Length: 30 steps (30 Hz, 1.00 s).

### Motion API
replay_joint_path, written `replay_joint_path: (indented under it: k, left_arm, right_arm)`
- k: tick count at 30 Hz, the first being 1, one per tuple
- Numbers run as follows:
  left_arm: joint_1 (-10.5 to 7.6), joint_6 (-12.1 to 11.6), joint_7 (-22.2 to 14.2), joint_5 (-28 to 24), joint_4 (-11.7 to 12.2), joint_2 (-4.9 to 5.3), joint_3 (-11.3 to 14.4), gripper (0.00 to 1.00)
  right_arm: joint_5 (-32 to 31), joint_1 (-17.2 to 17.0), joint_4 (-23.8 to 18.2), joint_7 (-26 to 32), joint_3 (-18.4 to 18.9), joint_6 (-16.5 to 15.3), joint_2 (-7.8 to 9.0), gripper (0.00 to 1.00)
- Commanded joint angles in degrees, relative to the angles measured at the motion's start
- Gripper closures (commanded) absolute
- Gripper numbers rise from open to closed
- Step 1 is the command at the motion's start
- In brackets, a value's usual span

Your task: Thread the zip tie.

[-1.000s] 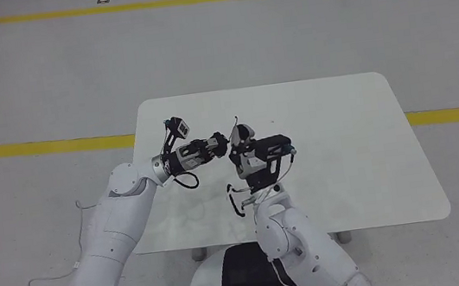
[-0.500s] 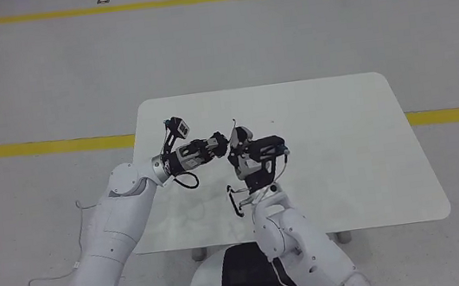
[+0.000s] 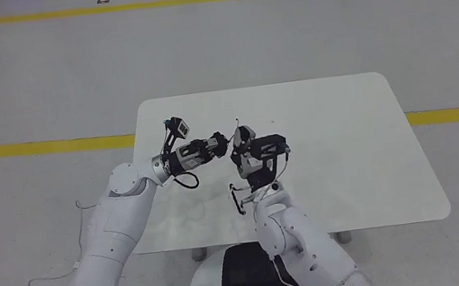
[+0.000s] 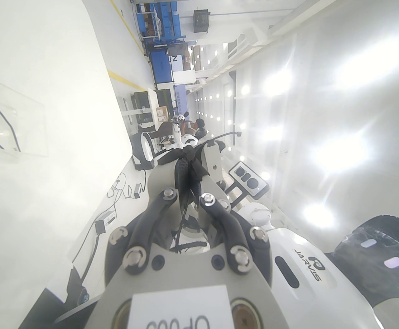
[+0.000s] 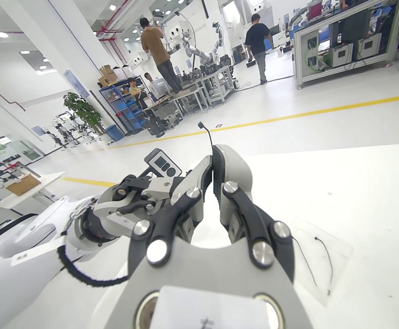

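Your right claw (image 5: pixel 213 162) is clenched on the thin black plastic zip tie (image 5: pixel 209 137). It pinches the strap just below the head, so the small square head stands clear above the fingertips, where a tail could be fed in. That grip looks deliberate: the opening stays exposed and steady rather than buried between the pads.

Your left claw (image 4: pixel 190 155) is drawn shut as well, tip to tip with the right one. A thin black strand runs down between its fingers, so it most likely holds the strap's other end, though the contact itself is hard to make out.

Both claws hang above the left part of the white rectangular surface (image 3: pixel 341 128), which gives the strap room to bend into a loop without dragging.

A clear plastic sheet (image 5: pixel 338 249) lies flat on the surface beside the right claw. The spare black ties (image 5: pixel 331 269) on it are well apart from the work.
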Motion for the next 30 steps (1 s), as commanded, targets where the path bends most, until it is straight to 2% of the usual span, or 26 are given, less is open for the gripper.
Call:
replay_joint_path:
  k: [1,25,30]
  left_arm:
    - [0.0,0.0,0.0,0.0,0.0,0.0,0.0,1.0]
    - [0.0,0.0,0.0,0.0,0.0,0.0,0.0,1.0]
    - [0.0,0.0,0.0,0.0,0.0,0.0,0.0,1.0]
  right_arm:
    - [0.1,-0.1,-0.1,0.1,0.2,-0.1,0.03,1.0]
    - [0.7,-0.1,0.3,1.4,-0.9,-2.6,0.11,1.0]
    - [0.3,-0.1,0.3,1.3,-0.7,-2.2,0.17,1.0]
